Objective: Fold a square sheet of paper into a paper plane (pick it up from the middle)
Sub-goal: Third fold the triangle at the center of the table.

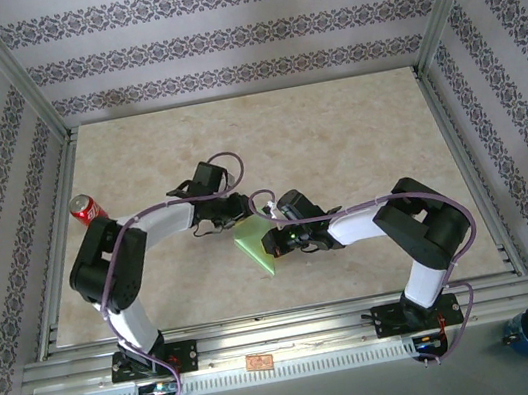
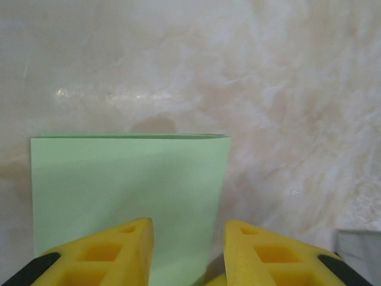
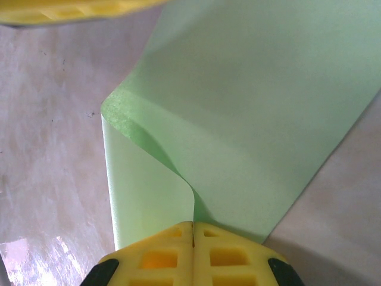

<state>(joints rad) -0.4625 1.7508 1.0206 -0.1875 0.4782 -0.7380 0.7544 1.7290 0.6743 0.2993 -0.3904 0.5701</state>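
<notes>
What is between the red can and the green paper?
In the top view, the left arm lies between the red can and the green paper, its white link stretching over the marble table toward the sheet.

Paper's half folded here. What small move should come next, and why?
Probably the left gripper, jaws apart over the sheet, should lower and press it flat: the right gripper is shut on its edge, yet it bulges in an uncreased curl.
</notes>
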